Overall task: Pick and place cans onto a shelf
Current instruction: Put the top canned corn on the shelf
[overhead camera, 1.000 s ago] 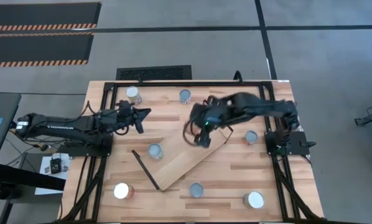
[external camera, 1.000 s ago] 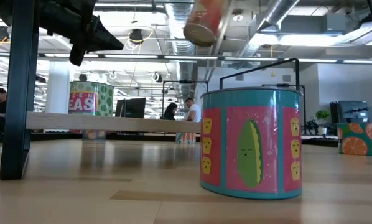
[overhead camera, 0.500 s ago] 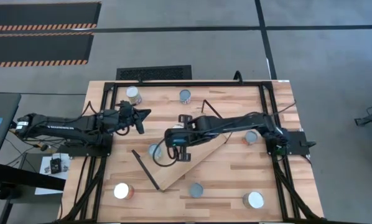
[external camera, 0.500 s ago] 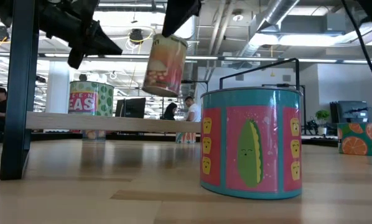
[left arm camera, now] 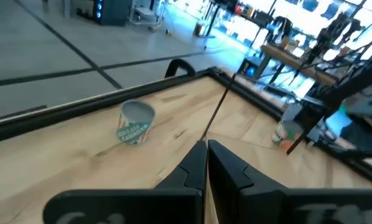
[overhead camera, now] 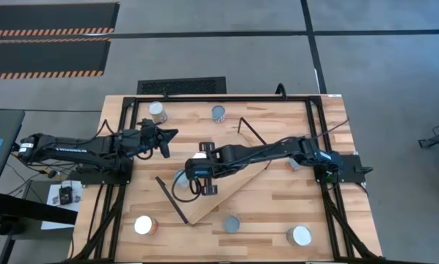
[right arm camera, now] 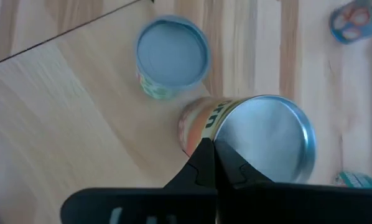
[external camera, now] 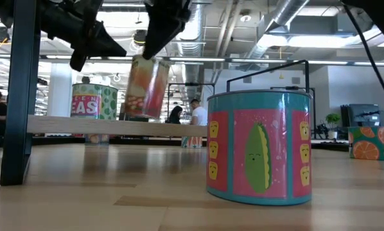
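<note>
My right gripper [overhead camera: 205, 182] is shut on a can with a silver top and an orange label [right arm camera: 260, 140], which hangs over the left part of the shelf [overhead camera: 230, 183], a light-wood board lying slantwise with black wire brackets [overhead camera: 172, 199]. The can also shows in the low view [external camera: 147, 86]. A can with a blue-grey top and a green label [right arm camera: 172, 55] stands on the shelf right beside it. My left gripper [overhead camera: 166, 139] is shut and empty, above the table's far left part. My right gripper holds the can by the edge of its silver top [right arm camera: 228, 135], coming from above with the fingers [right arm camera: 206, 163] pointing down. The can hangs below the fingers, tilted, clear of the shelf board [external camera: 115, 125].
Other cans stand on the table: two at the far side [overhead camera: 158, 111] [overhead camera: 218, 113], one at the right [overhead camera: 296, 162], three along the near edge [overhead camera: 144, 225] [overhead camera: 232, 224] [overhead camera: 300, 235]. In the low view a teal corn can [external camera: 259, 147] stands close to the camera.
My right gripper has carried the can toward the table's left edge and a little toward the near edge, along the shelf, and has gone down. The can stays tilted and now hangs lower, beside the blue-grey-topped can.
</note>
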`<state>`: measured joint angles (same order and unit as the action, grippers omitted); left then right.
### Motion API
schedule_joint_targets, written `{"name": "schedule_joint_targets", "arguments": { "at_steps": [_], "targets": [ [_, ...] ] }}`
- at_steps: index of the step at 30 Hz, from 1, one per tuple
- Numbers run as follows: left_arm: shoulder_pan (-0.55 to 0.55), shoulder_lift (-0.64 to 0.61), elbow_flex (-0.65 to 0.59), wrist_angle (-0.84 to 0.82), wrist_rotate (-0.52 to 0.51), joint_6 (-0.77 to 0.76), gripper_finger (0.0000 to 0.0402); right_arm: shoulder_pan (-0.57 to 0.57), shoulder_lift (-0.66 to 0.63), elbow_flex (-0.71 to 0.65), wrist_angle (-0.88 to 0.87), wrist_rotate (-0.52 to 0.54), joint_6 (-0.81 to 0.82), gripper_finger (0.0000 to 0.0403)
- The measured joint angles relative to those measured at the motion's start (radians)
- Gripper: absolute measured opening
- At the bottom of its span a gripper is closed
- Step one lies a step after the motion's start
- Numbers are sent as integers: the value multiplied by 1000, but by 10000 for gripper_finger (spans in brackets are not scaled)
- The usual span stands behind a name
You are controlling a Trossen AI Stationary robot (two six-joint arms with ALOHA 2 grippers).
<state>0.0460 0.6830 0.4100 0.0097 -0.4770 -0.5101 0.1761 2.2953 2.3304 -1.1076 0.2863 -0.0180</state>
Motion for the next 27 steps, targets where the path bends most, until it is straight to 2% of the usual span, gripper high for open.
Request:
{"name": "schedule_joint_targets", "arguments": {
  "at_steps": [12,19,27],
  "targets": [
    [0,1,-1,1,2,-6,0,-1,17,2,-16,-1,-18,0],
    [0,2,-1,0,2,-6,0,-8,17,2,-8,-48,-20,0],
    [0,2,-1,0,1,-6,0,-17,17,1,-10,-52,-19,19]
  ]
}}
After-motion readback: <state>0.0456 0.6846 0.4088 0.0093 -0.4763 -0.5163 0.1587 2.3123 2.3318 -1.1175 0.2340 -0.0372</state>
